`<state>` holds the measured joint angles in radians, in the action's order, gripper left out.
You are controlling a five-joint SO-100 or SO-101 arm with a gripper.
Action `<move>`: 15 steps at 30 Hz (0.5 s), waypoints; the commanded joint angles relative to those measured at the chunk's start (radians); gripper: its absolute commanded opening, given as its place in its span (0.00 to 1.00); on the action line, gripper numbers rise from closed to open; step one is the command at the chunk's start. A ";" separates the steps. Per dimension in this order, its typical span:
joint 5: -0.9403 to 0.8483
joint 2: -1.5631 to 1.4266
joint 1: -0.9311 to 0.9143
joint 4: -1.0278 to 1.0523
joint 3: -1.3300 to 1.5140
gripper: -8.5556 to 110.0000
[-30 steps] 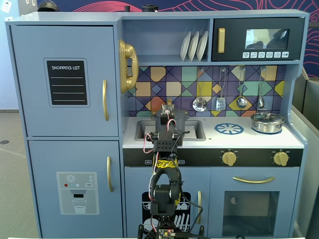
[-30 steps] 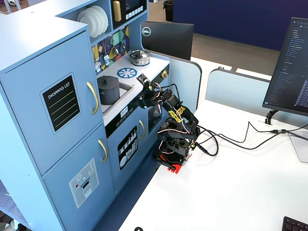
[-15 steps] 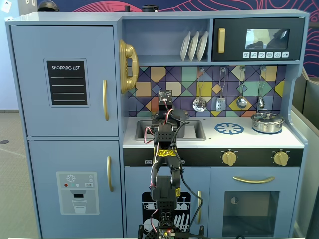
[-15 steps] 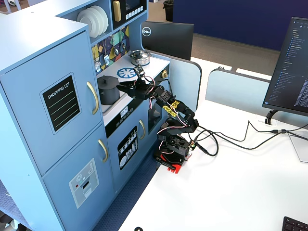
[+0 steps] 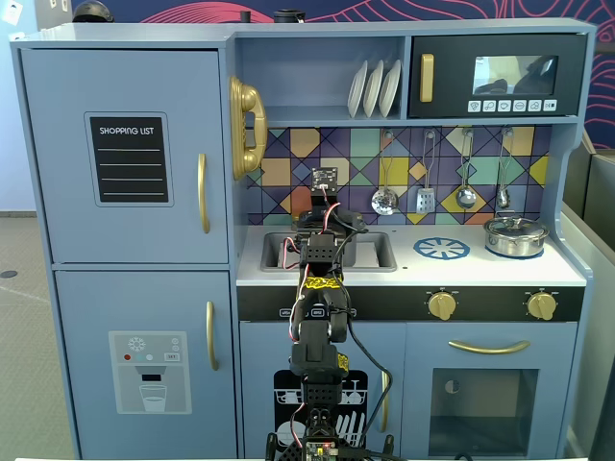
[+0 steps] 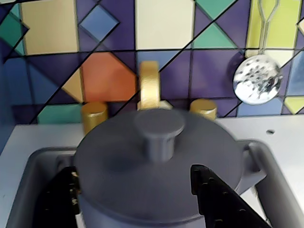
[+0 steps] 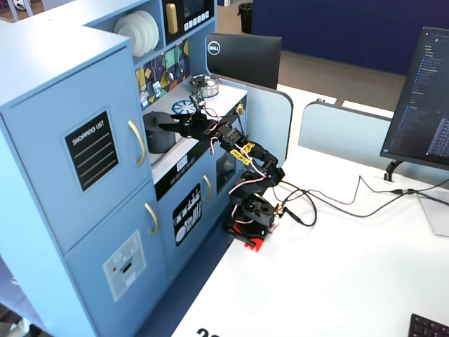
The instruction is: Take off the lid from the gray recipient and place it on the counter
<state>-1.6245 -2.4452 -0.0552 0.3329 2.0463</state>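
Your claw (image 6: 142, 190) is spread wide, one dark finger (image 6: 223, 199) low on the right of the wrist view and the other low on the left. Between them is the lid (image 6: 152, 161), which sits closed on the gray recipient (image 7: 160, 132). The recipient stands down in the sink (image 6: 28, 175), in front of the gold tap (image 6: 149, 85). I think the claw is held so open because it must pass around the knob (image 6: 159, 130) before it can close; the knob is the only part that stands up from the disc. The fingers do not touch the lid as far as I can see, but the picture is a little blurred.

Compared with half a second ago, your arm has reached further over the sink in a fixed view (image 5: 322, 240), and the claw is now above the recipient instead of beside its front. One second ago the arm was already raised to counter height, with the claw at the near edge of the sink.

The white surface (image 5: 480, 269) with the blue burner print (image 5: 441, 249) is free to the right of the sink, and the silver pot (image 5: 515, 235) stands at its far end.
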 commanded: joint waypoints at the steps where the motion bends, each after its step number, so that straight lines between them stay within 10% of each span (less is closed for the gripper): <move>1: 0.006 0.037 -0.015 -0.138 -0.020 0.28; 15: 0.006 0.181 -0.025 -0.250 -0.031 0.25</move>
<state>-1.6245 -2.2780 -0.0782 0.1181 2.0463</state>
